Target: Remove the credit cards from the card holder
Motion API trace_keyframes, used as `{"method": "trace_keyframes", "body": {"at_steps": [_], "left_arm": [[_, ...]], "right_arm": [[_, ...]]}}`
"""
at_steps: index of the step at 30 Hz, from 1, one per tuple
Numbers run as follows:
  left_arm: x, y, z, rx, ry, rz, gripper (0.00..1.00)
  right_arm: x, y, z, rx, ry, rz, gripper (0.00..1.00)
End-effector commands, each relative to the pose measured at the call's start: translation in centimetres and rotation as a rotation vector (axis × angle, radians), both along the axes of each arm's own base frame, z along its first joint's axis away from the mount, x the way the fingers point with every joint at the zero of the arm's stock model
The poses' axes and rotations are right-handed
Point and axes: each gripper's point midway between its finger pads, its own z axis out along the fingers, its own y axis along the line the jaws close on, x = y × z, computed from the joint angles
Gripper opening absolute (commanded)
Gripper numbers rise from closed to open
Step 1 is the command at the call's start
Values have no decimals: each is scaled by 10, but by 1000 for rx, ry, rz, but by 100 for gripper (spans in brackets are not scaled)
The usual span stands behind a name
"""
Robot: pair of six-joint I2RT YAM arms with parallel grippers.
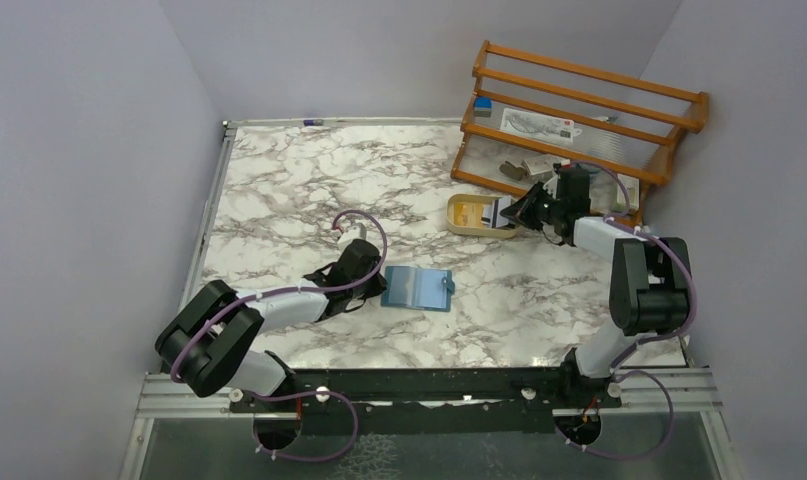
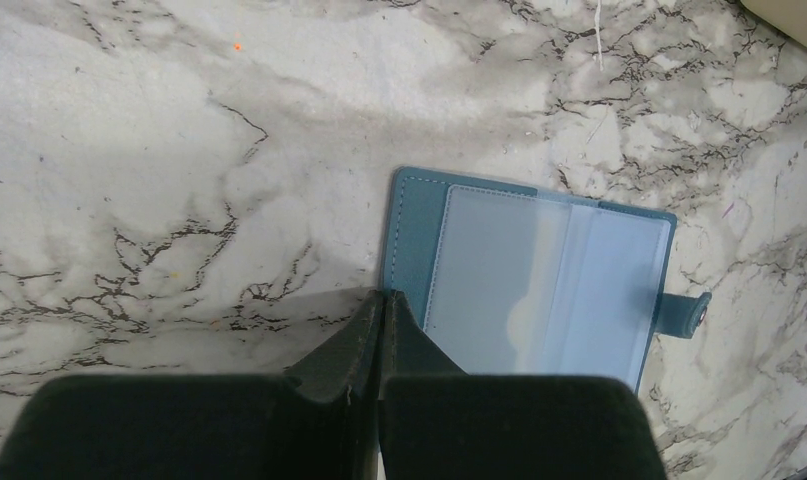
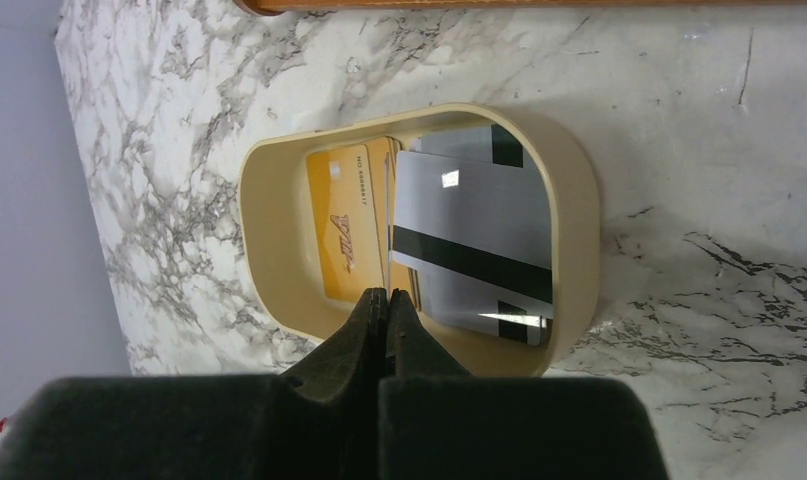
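The teal card holder (image 1: 417, 288) lies open and flat on the marble table, its pale blue sleeves (image 2: 539, 280) showing no card and its tab (image 2: 691, 315) to the right. My left gripper (image 2: 384, 295) is shut, its tips at the holder's left edge (image 1: 382, 287). The credit cards lie in a tan oval tray (image 3: 269, 200): a yellow-orange one (image 3: 347, 225) and whitish ones with black stripes (image 3: 469, 230). Just over the tray's near rim is my right gripper (image 3: 387, 295), shut on another card, seen edge-on; in the top view it (image 1: 511, 215) sits at the tray's right end.
A wooden rack (image 1: 579, 110) with papers and small items stands at the back right, right behind the tray (image 1: 457, 222) and the right arm. Grey walls close in on both sides. Open marble tabletop (image 1: 299, 180) stretches to the back left.
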Motion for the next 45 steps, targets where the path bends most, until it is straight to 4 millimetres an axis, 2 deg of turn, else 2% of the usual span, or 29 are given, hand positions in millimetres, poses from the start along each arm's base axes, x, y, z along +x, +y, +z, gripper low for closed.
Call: {"method": "trace_keyframes", "body": {"at_steps": [1, 15, 20, 30, 36, 45], "left_arm": [[-19, 12, -24, 85, 89, -34, 0], [-19, 12, -25, 89, 98, -33, 0], [-19, 11, -24, 88, 96, -33, 0], [-18, 10, -23, 87, 97, -37, 0], [-15, 7, -19, 85, 89, -42, 0], [-10, 3, 0, 75, 67, -49, 0]], "right_arm": [[5, -3, -10, 3, -4, -3, 1], [6, -8, -16, -34, 13, -15, 1], [5, -14, -15, -64, 30, -37, 10], [8, -29, 6, -150, -8, -70, 38], [9, -38, 17, -199, -14, -97, 47], [15, -52, 54, -262, -84, -152, 58]]}}
